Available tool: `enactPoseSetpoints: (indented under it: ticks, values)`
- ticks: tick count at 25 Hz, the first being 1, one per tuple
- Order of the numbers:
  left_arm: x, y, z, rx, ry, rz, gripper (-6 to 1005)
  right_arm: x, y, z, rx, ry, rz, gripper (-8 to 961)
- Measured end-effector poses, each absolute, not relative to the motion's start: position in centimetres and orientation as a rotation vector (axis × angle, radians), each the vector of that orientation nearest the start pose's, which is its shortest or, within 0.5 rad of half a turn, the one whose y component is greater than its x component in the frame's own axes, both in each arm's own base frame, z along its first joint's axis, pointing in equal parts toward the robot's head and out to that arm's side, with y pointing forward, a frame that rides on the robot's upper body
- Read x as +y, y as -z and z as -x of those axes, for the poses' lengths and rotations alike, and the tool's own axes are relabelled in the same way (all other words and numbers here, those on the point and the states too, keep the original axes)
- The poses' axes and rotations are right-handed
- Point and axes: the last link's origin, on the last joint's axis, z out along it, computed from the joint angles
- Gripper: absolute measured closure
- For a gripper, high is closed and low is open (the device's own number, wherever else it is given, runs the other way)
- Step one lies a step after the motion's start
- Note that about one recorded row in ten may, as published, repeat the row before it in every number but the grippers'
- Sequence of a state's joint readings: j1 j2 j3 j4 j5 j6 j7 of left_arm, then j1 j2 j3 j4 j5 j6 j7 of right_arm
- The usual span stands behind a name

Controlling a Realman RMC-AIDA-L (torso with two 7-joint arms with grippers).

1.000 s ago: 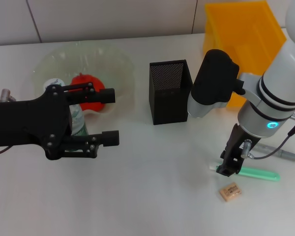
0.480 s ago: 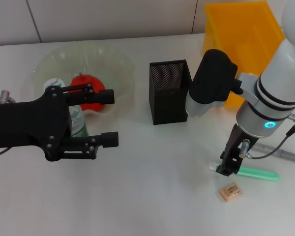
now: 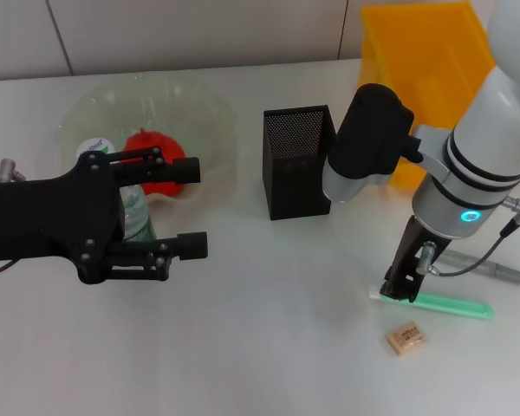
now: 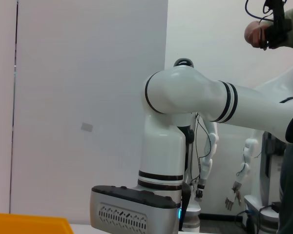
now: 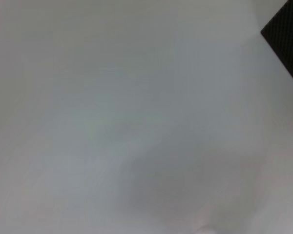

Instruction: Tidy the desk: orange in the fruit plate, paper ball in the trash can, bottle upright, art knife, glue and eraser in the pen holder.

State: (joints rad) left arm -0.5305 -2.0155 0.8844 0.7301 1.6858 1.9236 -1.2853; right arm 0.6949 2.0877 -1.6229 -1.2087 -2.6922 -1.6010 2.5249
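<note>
My left gripper [image 3: 193, 208] is open above the desk [image 3: 260, 347], left of centre. The clear bottle [image 3: 135, 215] shows partly behind it, between the bases of its fingers. The orange [image 3: 149, 166] lies in the pale-green fruit plate [image 3: 139, 88]. The black mesh pen holder [image 3: 299, 160] stands at centre. My right gripper [image 3: 399, 289] is low over the white end of a green stick [image 3: 446, 305] lying on the desk. A grey pen-like tool [image 3: 496, 271] lies behind it. The tan eraser [image 3: 406, 337] lies just in front. The paper ball is out of view.
The yellow trash can [image 3: 433, 69] stands at the back right, and a corner of it shows in the left wrist view [image 4: 29, 224]. The right wrist view shows bare desk and a corner of the pen holder [image 5: 289, 44]. A cable hangs from the right wrist.
My right gripper has closed a little further over the white end of the green stick. The stick, the eraser and the left arm have not moved.
</note>
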Motion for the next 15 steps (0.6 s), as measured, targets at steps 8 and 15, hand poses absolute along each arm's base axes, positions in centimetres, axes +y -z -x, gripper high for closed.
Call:
enactPoseSetpoints:
  ticks: [8, 15]
  values:
    - [30.44, -3.64, 20.39, -0.092, 1.114, 2.936, 212, 33.99, 4.61, -18.32, 0.696, 0.967, 2.691, 848]
    - [30.43, -3.66, 20.42, -0.088, 1.111, 2.937, 212, 34.07, 4.68, -17.87, 0.685, 0.957, 2.699, 844]
